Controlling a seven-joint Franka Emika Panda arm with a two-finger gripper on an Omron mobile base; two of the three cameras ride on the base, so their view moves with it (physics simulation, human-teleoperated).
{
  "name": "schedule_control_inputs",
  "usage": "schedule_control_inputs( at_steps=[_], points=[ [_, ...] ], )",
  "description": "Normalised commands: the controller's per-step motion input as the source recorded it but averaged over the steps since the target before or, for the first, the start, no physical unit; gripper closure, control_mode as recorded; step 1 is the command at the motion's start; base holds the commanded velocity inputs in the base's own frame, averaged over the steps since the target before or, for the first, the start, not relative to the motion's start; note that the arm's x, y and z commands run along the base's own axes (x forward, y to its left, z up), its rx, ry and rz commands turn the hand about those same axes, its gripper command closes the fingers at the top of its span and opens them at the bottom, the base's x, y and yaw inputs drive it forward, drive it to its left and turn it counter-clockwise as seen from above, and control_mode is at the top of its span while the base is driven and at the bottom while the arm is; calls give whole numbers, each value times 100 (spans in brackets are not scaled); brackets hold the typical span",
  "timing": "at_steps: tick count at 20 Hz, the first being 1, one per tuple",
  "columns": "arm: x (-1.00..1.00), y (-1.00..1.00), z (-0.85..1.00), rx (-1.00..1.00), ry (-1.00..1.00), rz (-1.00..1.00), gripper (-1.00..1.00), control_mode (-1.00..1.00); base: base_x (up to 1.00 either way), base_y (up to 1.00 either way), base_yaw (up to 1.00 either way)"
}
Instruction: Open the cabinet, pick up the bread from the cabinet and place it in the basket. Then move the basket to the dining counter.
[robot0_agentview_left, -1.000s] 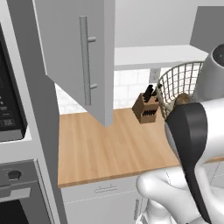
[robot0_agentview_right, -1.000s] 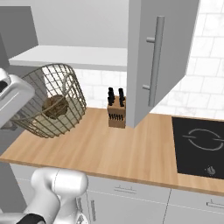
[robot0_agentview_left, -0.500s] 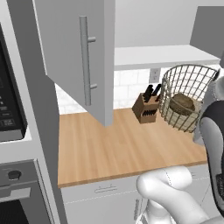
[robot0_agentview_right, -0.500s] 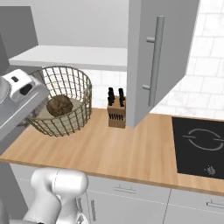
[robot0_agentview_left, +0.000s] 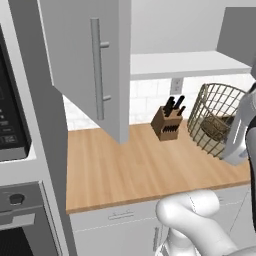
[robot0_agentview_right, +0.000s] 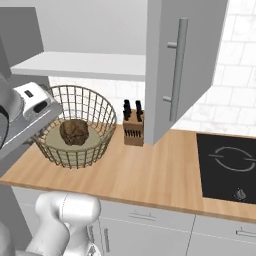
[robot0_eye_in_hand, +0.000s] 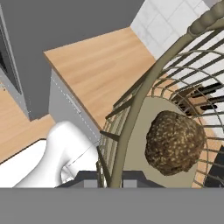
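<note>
Hand (robot0_eye_in_hand: 109, 177) clamped shut on rim of basket (robot0_agentview_right: 75, 127), wire passing between tips in hand view. Basket tilted in left base view, low over wood surface (robot0_agentview_right: 165, 175), under shelf. Bread (robot0_eye_in_hand: 175, 142) loose on pale basket bottom, unsecured. Risks, judged: one-sided rim grip lets basket swing or slip; more tilt rolls bread out. Knife block (robot0_agentview_right: 133, 127) just beside basket, open cabinet (robot0_agentview_right: 182, 65) door beyond it; wide swing could clip either. Dining counter still ahead.

knife block (robot0_agentview_right: 133, 130), black hob (robot0_agentview_right: 228, 167), oven (robot0_agentview_left: 20, 220)
</note>
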Motion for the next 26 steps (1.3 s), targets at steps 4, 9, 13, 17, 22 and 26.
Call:
schedule_control_inputs(
  at_steps=[4, 9, 13, 17, 22, 26],
  points=[
    [0, 0, 0, 0, 0, 0, 100, 100, -87, 1, -1],
    [0, 0, 0, 0, 0, 0, 100, 100, -87, 0, -11],
    [0, 0, 0, 0, 0, 0, 100, 100, -76, 0, -37],
    [0, 0, 0, 0, 0, 0, 100, 100, -65, 0, -58],
    [0, 0, 0, 0, 0, 0, 100, 100, -56, 0, -66],
    [0, 0, 0, 0, 0, 0, 100, 100, -50, 0, -67]
  ],
)
